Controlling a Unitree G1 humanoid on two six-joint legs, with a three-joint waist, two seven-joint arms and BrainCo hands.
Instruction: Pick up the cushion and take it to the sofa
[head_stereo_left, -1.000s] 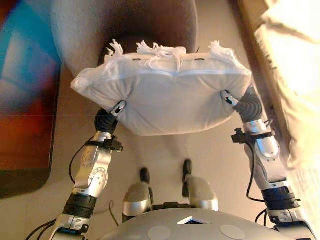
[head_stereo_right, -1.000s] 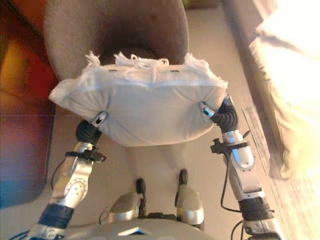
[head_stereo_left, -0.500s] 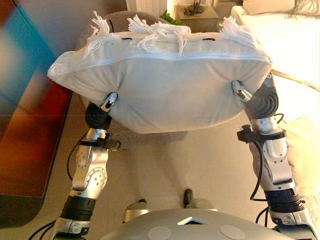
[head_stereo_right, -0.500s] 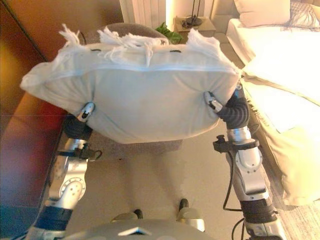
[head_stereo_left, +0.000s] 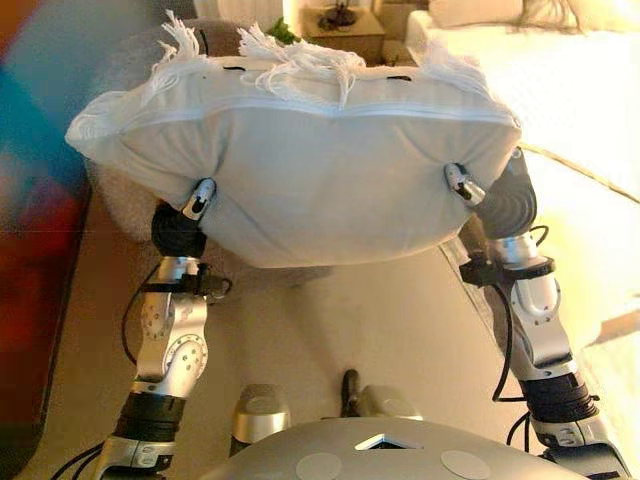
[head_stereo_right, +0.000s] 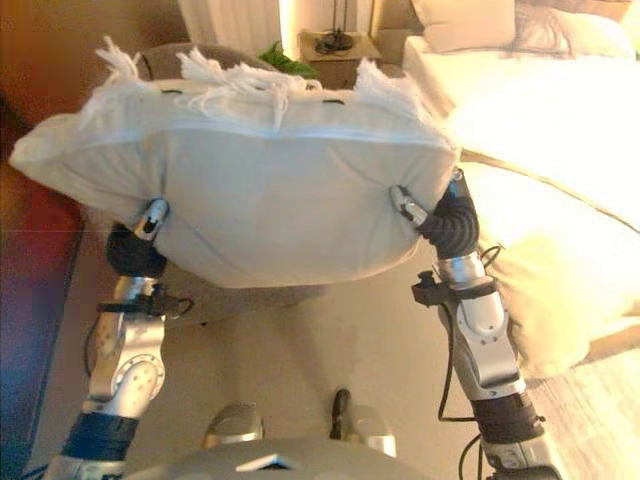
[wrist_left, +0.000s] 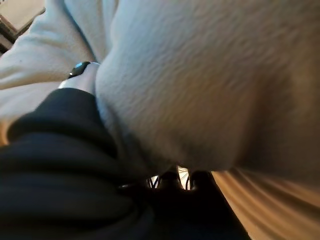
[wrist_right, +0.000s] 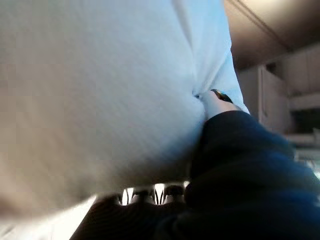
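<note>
A white cushion (head_stereo_left: 320, 170) with tasselled corners hangs in the air in front of me, carried between both hands. My left hand (head_stereo_left: 180, 228) grips its lower left side, the thumb (wrist_left: 80, 75) dug into the fabric (wrist_left: 210, 75) and the fingers hidden behind. My right hand (head_stereo_left: 505, 200) grips the lower right side the same way, thumb (wrist_right: 215, 100) pressed into the cushion (wrist_right: 90, 85). The cushion hides most of what lies beyond it. No sofa shows in any view.
A grey armchair (head_stereo_left: 115, 200) stands behind and to the left of the cushion. A bed with pale covers (head_stereo_left: 570, 110) and pillows (head_stereo_right: 470, 20) fills the right side. A nightstand (head_stereo_left: 345, 25) stands at the far end. A dark red and blue surface (head_stereo_left: 30, 250) runs along the left.
The whole picture has shifted: the camera has tipped up and turned, bringing the bed and nightstand into view. The cushion stays held between both hands, now clear of the armchair seat.
</note>
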